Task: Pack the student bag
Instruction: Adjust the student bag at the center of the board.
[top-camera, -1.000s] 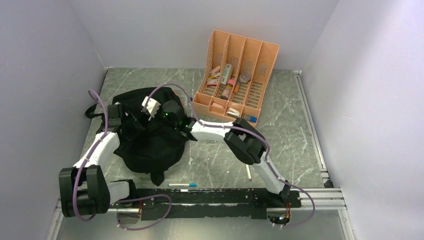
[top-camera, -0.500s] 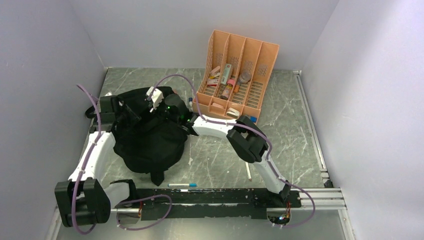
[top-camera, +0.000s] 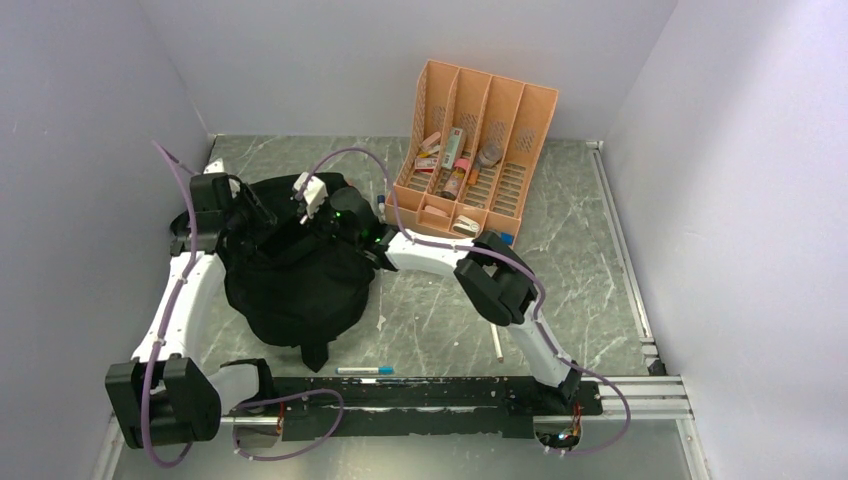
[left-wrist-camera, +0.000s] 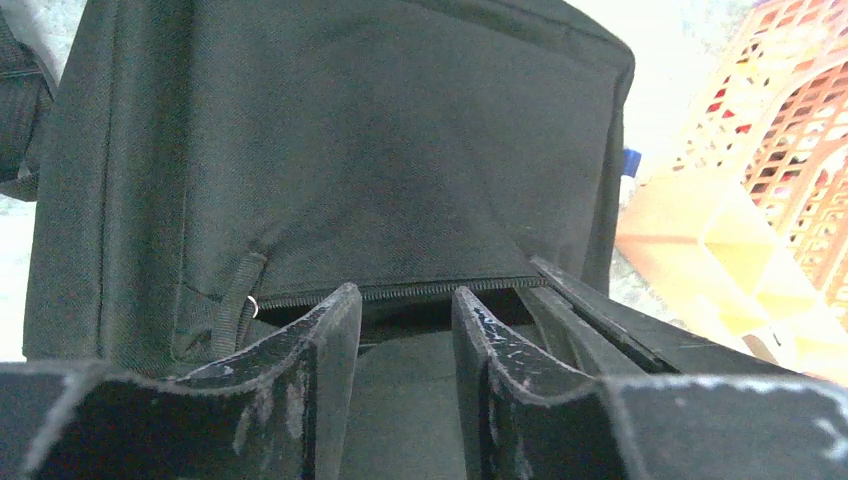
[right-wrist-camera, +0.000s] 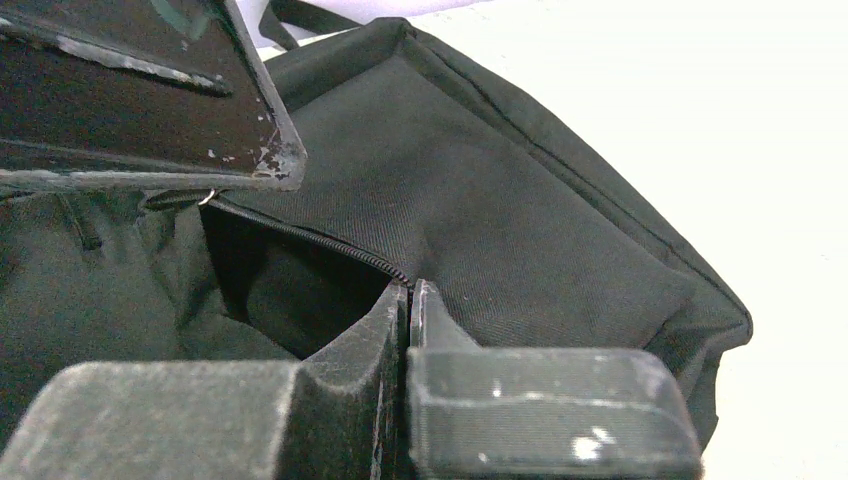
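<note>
Student bag (top-camera: 290, 285) mouth barely parted: your right gripper (right-wrist-camera: 408, 295) pinches its zip (right-wrist-camera: 310, 240), left gripper (left-wrist-camera: 402, 298) spread just beside; a slipped pinch could let it sag shut.

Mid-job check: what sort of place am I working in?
Likely a lab test cell: plain white walls box in a marble-look tabletop with metal rails, holding a student bag and orange desk organizer.

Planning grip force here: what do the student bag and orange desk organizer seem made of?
The student bag: matte black woven fabric, perhaps nylon or polyester; weave texture and soft folds show. The desk organizer: rigid orange plastic, probably, given its slotted walls.
</note>
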